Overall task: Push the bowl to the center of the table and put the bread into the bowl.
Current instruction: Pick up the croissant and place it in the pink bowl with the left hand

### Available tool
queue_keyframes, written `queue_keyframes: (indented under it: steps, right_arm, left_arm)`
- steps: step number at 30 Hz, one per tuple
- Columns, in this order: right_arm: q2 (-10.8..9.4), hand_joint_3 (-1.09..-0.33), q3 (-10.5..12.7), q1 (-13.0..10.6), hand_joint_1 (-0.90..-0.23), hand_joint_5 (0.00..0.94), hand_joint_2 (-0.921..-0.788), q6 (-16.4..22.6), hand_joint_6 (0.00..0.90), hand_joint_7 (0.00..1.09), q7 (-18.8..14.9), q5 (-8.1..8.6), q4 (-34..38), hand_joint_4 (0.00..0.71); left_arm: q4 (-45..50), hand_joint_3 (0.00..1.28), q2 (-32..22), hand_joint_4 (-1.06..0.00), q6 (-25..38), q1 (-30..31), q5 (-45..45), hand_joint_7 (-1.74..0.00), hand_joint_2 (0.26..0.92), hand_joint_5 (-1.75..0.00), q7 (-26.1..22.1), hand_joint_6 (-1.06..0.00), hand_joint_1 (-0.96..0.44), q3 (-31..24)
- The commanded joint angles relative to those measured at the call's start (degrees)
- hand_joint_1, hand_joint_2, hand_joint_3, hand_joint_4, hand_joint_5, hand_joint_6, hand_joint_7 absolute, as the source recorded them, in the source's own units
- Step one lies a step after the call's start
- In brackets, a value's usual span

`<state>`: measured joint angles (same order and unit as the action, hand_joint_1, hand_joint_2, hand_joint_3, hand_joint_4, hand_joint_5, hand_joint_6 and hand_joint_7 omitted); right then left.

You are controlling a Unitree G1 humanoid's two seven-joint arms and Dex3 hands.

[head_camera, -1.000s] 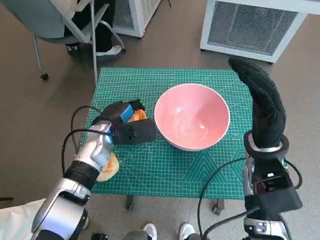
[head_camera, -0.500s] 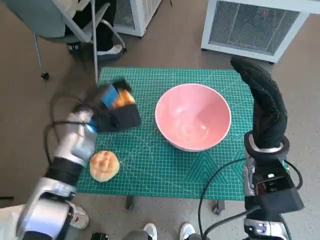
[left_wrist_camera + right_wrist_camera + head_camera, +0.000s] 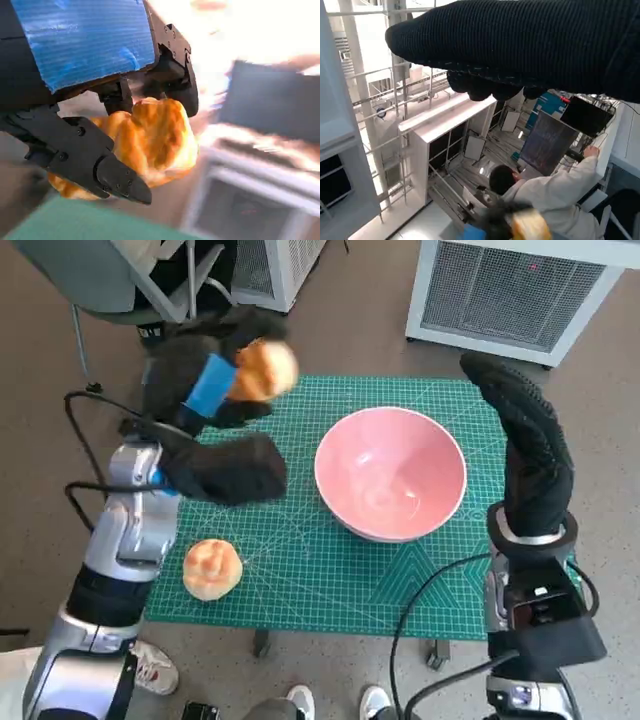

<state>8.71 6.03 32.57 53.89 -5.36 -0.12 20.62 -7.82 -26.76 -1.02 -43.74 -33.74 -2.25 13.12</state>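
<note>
In the upper left of the head view the left hand is raised above the far left corner of the worktop, its black fingers clamped on a golden bread roll; the left wrist view shows the roll gripped between them, under the blue-taped back. The pink bowl sits right of centre on the green cutting mat that covers the worktop, with nothing in it. A second bread roll lies on the mat in the lower left of the frame, near the front edge, well apart from the bowl. The gloved right hand stands upright at the right edge of the worktop, just beside the bowl, holding nothing, its fingers straight. A person in white shows low in the right wrist view.
</note>
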Motion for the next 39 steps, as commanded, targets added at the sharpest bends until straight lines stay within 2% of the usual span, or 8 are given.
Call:
queue_keyframes:
  steps: [1, 13, 23, 27, 28, 31, 34, 39]
  right_arm:
    - [-0.24, -0.628, -0.11, -1.26, -0.513, 0.007, -0.921, -0.17, -0.001, 0.72, 0.34, 0.44, 0.34, 0.377]
    - [-0.23, -0.628, 0.00, -2.21, -0.493, 0.004, -0.921, -0.13, -0.001, 0.72, 0.53, 0.24, -0.51, 0.373]
    - [0.15, -0.622, 0.11, -3.25, -0.508, 0.006, -0.921, -1.21, 0.000, 0.72, 0.39, 0.53, -2.33, 0.378]
    - [0.12, -0.617, 0.17, -3.70, -0.511, 0.008, -0.921, -1.87, 0.001, 0.72, 0.52, 0.40, -3.16, 0.381]
    - [0.08, -0.616, 0.17, -3.80, -0.511, 0.008, -0.921, -2.00, 0.001, 0.72, 0.57, 0.34, -3.36, 0.382]
    - [-0.05, -0.613, 0.23, -4.19, -0.511, 0.008, -0.921, -2.29, 0.002, 0.72, 0.88, -0.20, -3.99, 0.382]
    - [-0.07, -0.613, 0.29, -4.41, -0.506, 0.008, -0.921, -2.46, 0.002, 0.72, 1.20, -0.63, -4.33, 0.383]
    - [-0.06, -0.615, 0.29, -4.65, -0.508, 0.008, -0.921, -2.87, 0.003, 0.71, 1.71, -1.13, -4.88, 0.383]
  left_arm:
    - [-2.91, 0.02, 0.66, -0.77, -8.47, -0.70, -0.26, -0.96, 0.900, -1.16, 0.71, -0.74, 0.00, 2.94]
    - [-14.76, 0.05, 5.62, -0.66, -19.92, -4.59, -3.24, -1.05, 0.920, -1.22, 1.53, -0.71, 0.00, 9.31]
    - [-25.18, 0.09, 8.75, -0.60, -23.91, -7.77, -6.07, -1.09, 0.920, -1.29, 2.23, -0.66, 0.00, 13.13]
    - [-28.05, 0.18, 8.86, -0.52, -24.61, -8.35, -6.98, -1.25, 0.921, -1.34, 0.95, -0.54, 0.00, 14.56]
    - [-28.49, 0.18, 8.74, -0.48, -24.84, -8.41, -7.17, -1.13, 0.910, -1.20, 0.55, -0.49, 0.00, 14.86]
    - [-30.31, 0.06, 7.63, -0.40, -26.67, -9.27, -8.02, -0.39, 0.903, -0.38, -1.61, -0.45, -0.06, 16.32]
    - [-31.40, 0.02, 6.66, -0.30, -28.82, -10.19, -7.63, -0.14, 0.876, -0.12, -3.69, -0.40, -0.16, 16.82]
    - [-31.26, 0.00, 4.58, -0.21, -33.34, -10.64, -4.73, -0.02, 0.857, -0.02, -7.50, -0.35, -0.27, 15.58]
